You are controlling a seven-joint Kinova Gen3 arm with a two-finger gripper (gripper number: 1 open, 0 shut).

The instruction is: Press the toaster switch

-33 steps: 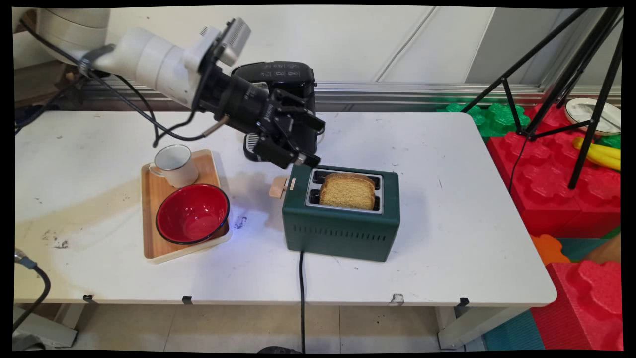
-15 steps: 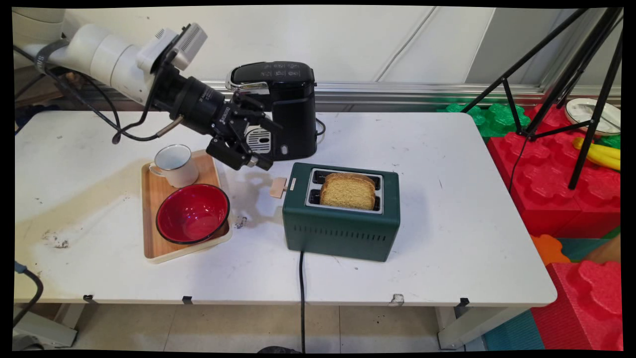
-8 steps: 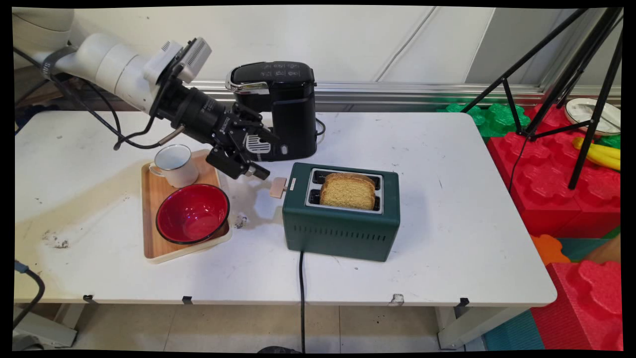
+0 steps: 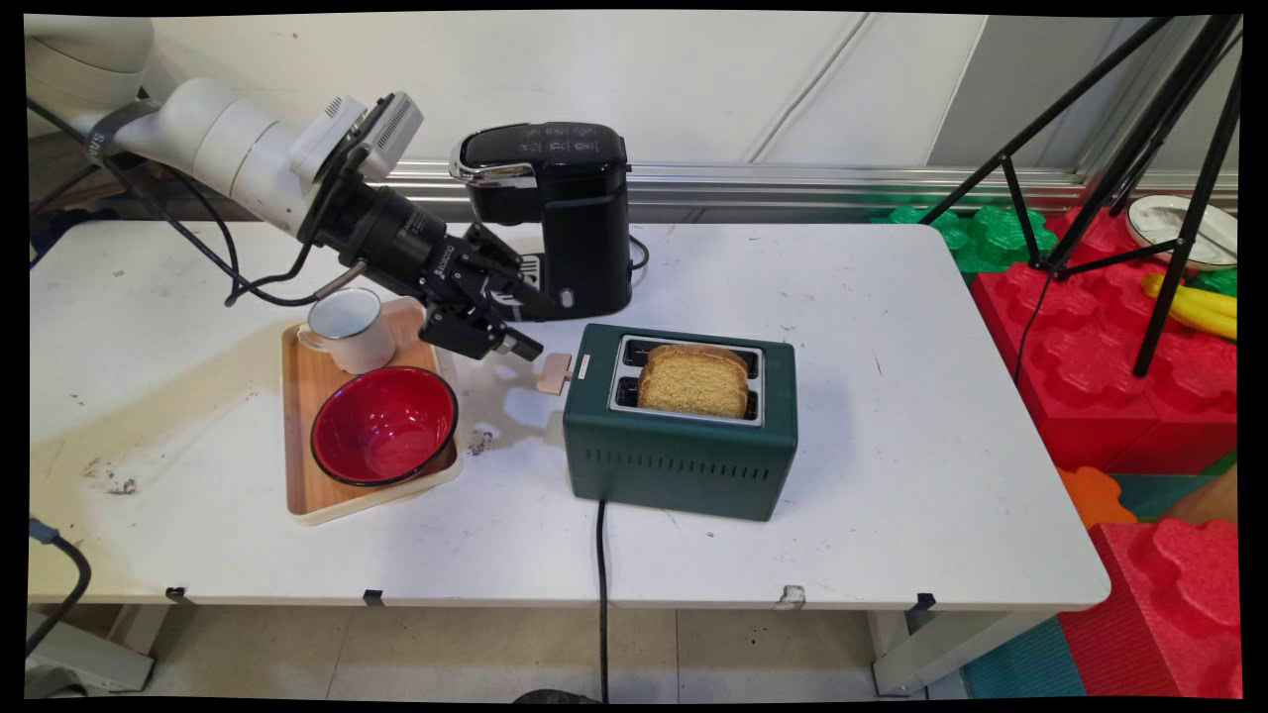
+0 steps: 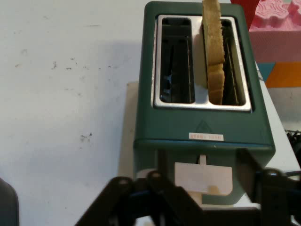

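Claw [image 4: 530, 322] of black two-finger type is seen low over the white bench [image 4: 892, 416], pointed at the pale wooden lever tab [image 4: 555, 373] on the left end of the dark green two-slot toaster [image 4: 682, 451]. Fingers are spread apart, with nothing pinched between them; the lower fingertip [image 4: 527, 349] is just beside the tab, and contact cannot be told. In the hand view the tab [image 5: 203, 178] is centred between the black linkage bars at the bottom edge, with the claw [image 5: 202, 195] close in front of the toaster [image 5: 202, 122].

One slice of brown toast [image 4: 693, 379] is stood upright in a toaster slot; in the hand view the toast [image 5: 214, 52] is in the right-hand slot and the left-hand slot is seen bare. A black power cord [image 4: 601, 594] is run from the toaster's front down over the bench's near edge.

Behind the claw a black coffee machine [image 4: 565, 213] is set near the bench's far edge. Left of the claw a light wooden tray [image 4: 297, 446] is laid, carrying a white enamel mug [image 4: 347, 330] at its far end and a red bowl with a dark rim [image 4: 384, 426] at its near end. The mug is just beside the arm's wrist.
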